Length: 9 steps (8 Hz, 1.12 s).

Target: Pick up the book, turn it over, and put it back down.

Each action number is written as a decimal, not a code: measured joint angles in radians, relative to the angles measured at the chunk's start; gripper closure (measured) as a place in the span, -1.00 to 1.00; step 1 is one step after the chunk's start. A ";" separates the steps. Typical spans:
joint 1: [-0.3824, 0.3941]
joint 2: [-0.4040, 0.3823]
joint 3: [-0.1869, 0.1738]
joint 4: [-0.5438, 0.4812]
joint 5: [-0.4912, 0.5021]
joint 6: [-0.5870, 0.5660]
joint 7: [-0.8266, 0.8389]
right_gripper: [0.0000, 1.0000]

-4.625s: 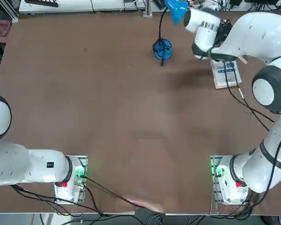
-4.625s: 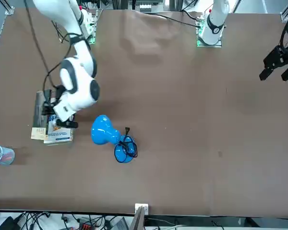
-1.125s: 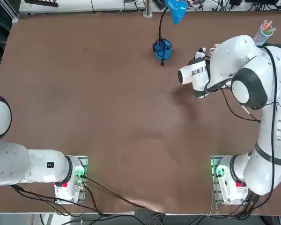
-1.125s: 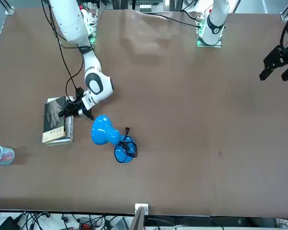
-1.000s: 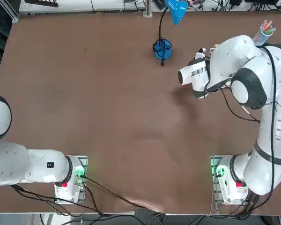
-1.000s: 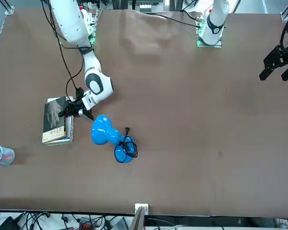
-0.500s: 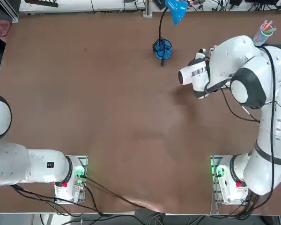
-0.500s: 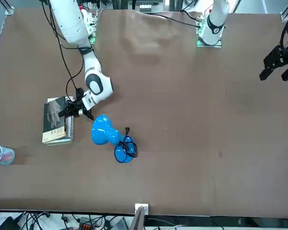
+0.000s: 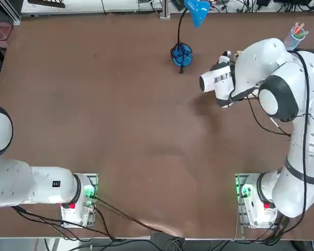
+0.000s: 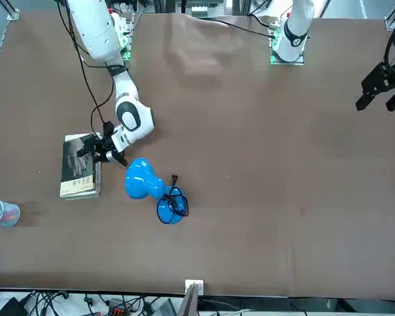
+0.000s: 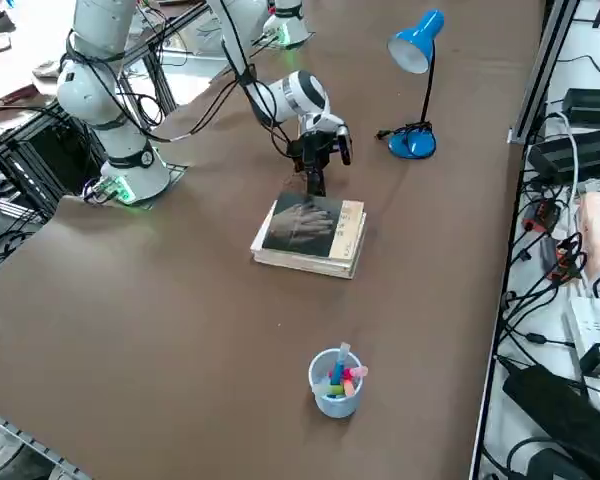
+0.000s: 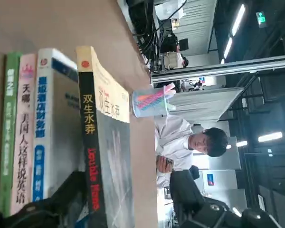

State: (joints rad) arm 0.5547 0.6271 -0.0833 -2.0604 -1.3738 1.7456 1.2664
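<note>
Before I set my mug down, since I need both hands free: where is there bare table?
The wide middle, between the blue lamp and the parked left arm, is bare. Crowded: the book on its stack, with the right gripper beside it.

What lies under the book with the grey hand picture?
Under the book, more books are stacked, including one with blue print. Their covers are mostly hidden; chiefly spines show.

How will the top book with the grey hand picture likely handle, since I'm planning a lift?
Its flat cover suggests the book would flex only slightly. It looks thin, so probably light. Lying on other books, it might slide if pushed.
</note>
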 joint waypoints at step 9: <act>-0.093 -0.239 -0.003 -0.159 0.074 0.334 0.110 -1.00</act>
State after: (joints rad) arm 0.4614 0.3882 -0.0868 -2.2199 -1.2995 2.0793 1.3762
